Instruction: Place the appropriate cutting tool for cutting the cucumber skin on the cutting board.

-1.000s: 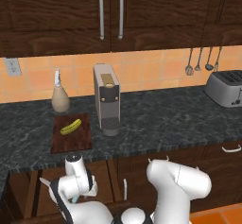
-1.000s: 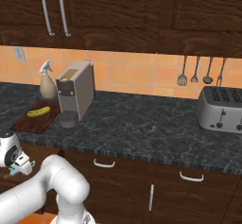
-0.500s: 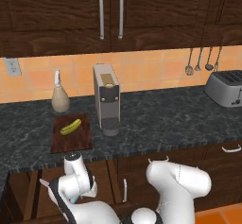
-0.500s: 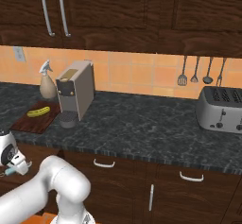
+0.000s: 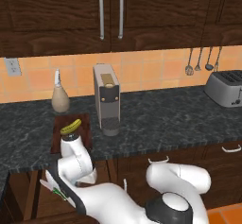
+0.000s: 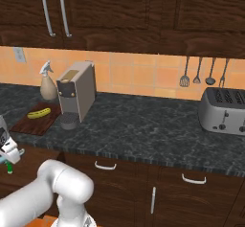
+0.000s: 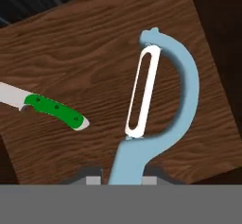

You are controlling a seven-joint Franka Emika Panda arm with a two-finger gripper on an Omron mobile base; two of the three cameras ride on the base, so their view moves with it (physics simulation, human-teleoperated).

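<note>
Light blue peeler (image 7: 156,124) fills the hand view's centre, its handle clamped between the gripper (image 7: 122,180)'s 2 fingertips at bottom, above a wooden surface; green-handled knife (image 7: 45,106) lies at left. Cucumber (image 5: 70,126) rests on the cutting board (image 5: 59,138), left of centre on the counter.

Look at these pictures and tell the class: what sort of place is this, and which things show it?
A rendered home kitchen, most likely. A dark speckled stone counter runs under dark wooden cabinets, a silver toaster stands on it, and metal cooking utensils hang on the orange tiled wall.
</note>
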